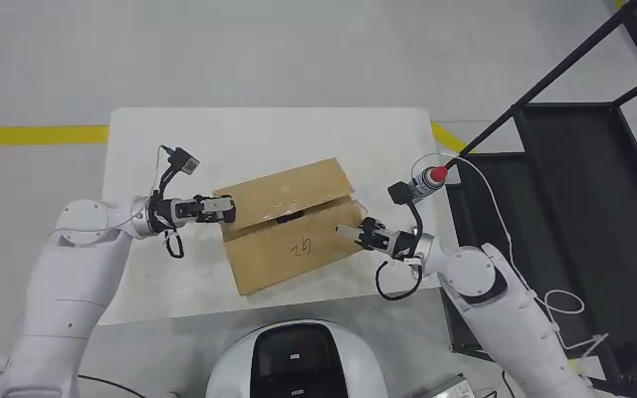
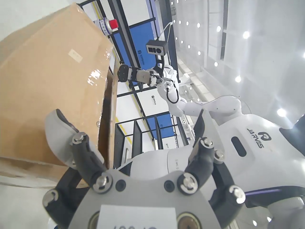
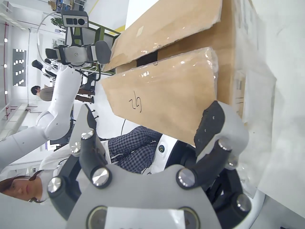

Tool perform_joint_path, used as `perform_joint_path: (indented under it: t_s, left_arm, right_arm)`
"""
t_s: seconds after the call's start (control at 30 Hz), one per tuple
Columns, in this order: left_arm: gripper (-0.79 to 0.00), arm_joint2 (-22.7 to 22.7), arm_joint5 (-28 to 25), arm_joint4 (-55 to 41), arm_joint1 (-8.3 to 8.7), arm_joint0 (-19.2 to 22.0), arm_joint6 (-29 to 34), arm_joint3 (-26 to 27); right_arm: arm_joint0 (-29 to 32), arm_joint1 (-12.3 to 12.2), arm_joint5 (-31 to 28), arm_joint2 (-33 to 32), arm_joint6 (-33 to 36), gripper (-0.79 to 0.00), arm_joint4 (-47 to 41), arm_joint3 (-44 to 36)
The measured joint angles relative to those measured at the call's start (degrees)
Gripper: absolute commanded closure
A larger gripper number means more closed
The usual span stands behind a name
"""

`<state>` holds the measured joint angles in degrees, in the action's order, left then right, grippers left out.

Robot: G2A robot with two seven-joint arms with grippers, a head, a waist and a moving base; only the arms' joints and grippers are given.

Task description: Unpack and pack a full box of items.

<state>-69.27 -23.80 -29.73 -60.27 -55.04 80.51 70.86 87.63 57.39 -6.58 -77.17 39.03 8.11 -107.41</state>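
Note:
A brown cardboard box (image 1: 289, 227) lies across the middle of the white table (image 1: 179, 139). Its two taped top flaps are folded down, with a dark gap (image 3: 147, 59) between them. My left gripper (image 1: 221, 209) is open at the box's left end; in the left wrist view (image 2: 131, 129) one finger (image 2: 60, 129) is over the box's far top flap. My right gripper (image 1: 360, 231) is open at the box's right end. In the right wrist view (image 3: 147, 125) the corner of the marked near flap (image 3: 164, 89) juts between the fingers.
A spray can with a red cap (image 1: 430, 177) stands on the table's right edge, behind my right gripper, also seen past the box (image 2: 106, 26). A black metal rack (image 1: 537, 199) stands just right of the table. Bare table lies behind and left of the box.

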Motion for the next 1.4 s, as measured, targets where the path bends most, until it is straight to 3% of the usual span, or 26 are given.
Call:
perform_joint_path:
  t_s: [0.5,0.77,0.97,1.4]
  left_arm:
    - [-0.785,1.68,2.61,-1.38,0.68,-2.24,2.59,1.45]
    - [-0.785,1.09,2.98,3.10,1.37,-4.26,0.95,3.11]
    - [-0.785,1.16,4.61,4.66,1.67,-5.21,0.04,4.57]
    - [-0.785,2.63,13.32,2.25,1.26,-3.85,-5.39,3.34]
  right_arm:
    - [-1.76,0.40,1.71,2.04,-2.38,-0.785,4.39,1.84]
    - [-1.93,0.53,2.04,1.67,-4.18,-0.785,4.95,2.37]
    - [1.25,-0.01,-0.27,-3.97,-5.37,-0.785,2.58,-1.80]
    - [12.24,-1.42,-10.12,-16.93,-0.17,-0.785,0.69,-8.17]
